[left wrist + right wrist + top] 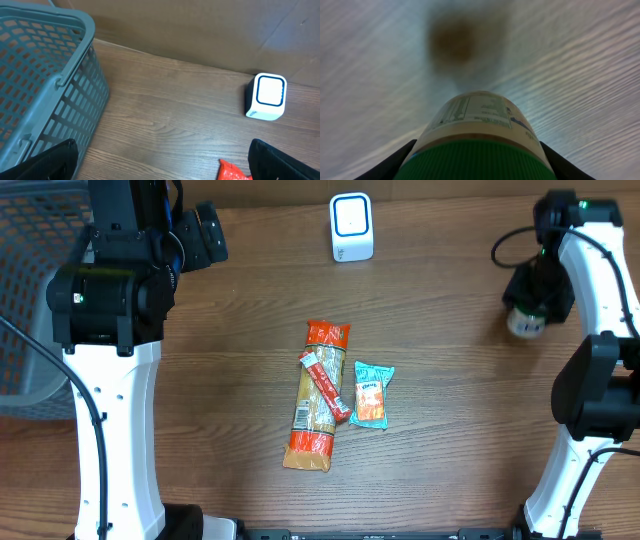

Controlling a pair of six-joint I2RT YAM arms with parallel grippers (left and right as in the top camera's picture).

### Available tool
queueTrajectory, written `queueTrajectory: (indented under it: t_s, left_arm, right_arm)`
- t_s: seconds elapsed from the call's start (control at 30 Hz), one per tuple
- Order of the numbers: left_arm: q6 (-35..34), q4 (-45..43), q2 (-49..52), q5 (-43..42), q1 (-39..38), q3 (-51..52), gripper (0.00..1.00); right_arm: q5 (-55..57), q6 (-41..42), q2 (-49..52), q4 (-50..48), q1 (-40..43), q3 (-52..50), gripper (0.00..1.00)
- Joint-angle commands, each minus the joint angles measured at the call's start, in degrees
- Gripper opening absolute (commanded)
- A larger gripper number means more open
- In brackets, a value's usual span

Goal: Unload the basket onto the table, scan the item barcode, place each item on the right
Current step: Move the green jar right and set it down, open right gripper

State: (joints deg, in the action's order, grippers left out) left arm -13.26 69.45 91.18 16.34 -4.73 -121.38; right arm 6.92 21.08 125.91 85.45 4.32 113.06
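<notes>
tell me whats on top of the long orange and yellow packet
A slim red stick packet lies diagonally across the long packet. The strip of label beneath it is covered, so any barcode there cannot be seen.

My overhead looks straight down on the whole table (240, 310), left wrist looks low toward the scanner (266, 96) both share, right wrist sits tight behind a bottle (476, 117).

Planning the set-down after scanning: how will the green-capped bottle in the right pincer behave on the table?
The bottle looks round, so laid sideways it would probably roll. Its ribbed green cap should grip well; the smooth label may slip.
</notes>
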Motion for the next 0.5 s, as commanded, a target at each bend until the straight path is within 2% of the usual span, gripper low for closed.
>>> queueTrajectory:
  t_s: [0.0,0.23,0.4,0.43,0.47]
  left_arm:
    - [1.07,-0.02,-0.17,0.59,0.22,-0.55,1.00]
    - [1.07,-0.02,-0.17,0.59,0.22,-0.55,1.00]
    - [1.07,-0.02,-0.17,0.59,0.22,-0.55,1.00]
    - [1.07,-0.02,-0.17,0.59,0.22,-0.55,1.00]
    - [1.07,-0.02,-0.17,0.59,0.22,-0.55,1.00]
  right_arm:
    - [0.35,-1.64,-0.52,-1.53,-0.44,-5.05,0.04]
    - [0.57,-2.05,-0.52,-3.58,-0.44,-10.43,0.05]
    - [0.57,-2.03,-0.52,-4.79,-0.44,-12.81,0.09]
    - [0.57,-2.03,-0.52,-5.09,-0.44,-13.25,0.12]
    - [0.57,-2.05,-0.52,-5.33,-0.44,-13.86,0.33]
